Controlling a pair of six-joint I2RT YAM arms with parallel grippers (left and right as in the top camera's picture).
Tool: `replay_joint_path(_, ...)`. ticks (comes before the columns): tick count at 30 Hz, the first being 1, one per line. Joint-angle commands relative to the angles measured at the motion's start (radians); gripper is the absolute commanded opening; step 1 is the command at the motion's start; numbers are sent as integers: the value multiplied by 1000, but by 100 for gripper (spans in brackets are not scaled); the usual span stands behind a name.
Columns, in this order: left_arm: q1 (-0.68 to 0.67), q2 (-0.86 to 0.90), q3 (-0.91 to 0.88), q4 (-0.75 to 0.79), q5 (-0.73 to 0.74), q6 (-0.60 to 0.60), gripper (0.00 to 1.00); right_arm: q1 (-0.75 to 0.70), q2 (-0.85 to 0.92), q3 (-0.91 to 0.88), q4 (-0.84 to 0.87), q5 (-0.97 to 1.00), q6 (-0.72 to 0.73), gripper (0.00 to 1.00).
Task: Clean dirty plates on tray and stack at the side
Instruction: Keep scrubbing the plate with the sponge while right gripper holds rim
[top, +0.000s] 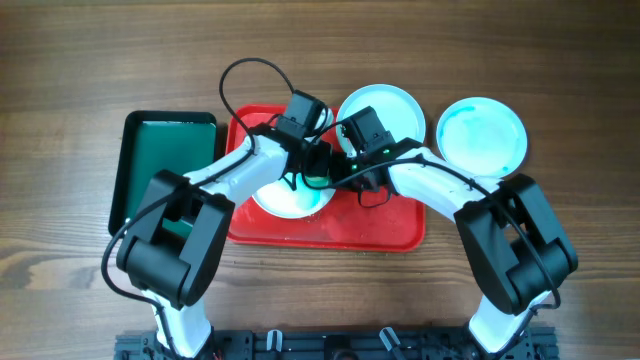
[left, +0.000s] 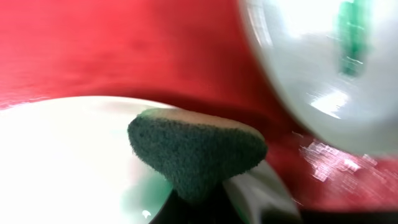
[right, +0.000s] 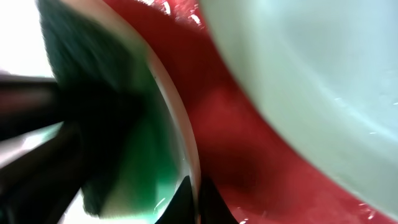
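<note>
Your left tool (left: 205, 202) pinches the sponge (left: 196, 152) over the plate (top: 290, 203) in the red tray (top: 380, 225), placed to scrub it. Your right tool (right: 189, 199) is pressed onto that plate's rim, likely to steady it.

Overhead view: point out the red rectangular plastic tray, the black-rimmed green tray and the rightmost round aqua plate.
Red rectangular plastic tray (top: 345, 228): overhead view, bare floor.
Black-rimmed green tray (top: 165, 150): overhead view, green floor.
Rightmost round aqua plate (top: 482, 135): overhead view, centre.
</note>
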Motion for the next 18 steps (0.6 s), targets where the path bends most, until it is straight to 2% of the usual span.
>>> replay_joint_path(1,17,33,-11,-85,-502,-187,4,40,17,3,-13,-56,-14,4)
replay_joint_path(3,22,33,-11,-141,-558,-229,4,40,17,3,-13,-56,-14,4)
replay_joint_path(7,27,33,-11,-235,-560,-242,4,40,17,3,-11,-56,-14,4)
replay_joint_path(10,27,33,-11,-325,-526,-256,8,40,17,3,-11,-56,-14,4)
replay_joint_path(12,27,33,-11,-401,-466,-248,4,40,17,3,-11,-56,-14,4)
replay_joint_path(14,27,33,-11,-474,-391,-235,4,40,17,3,-11,-59,-14,4)
replay_joint_path(18,27,33,-11,-571,-152,-96,4,40,17,3,-11,-60,-14,4)
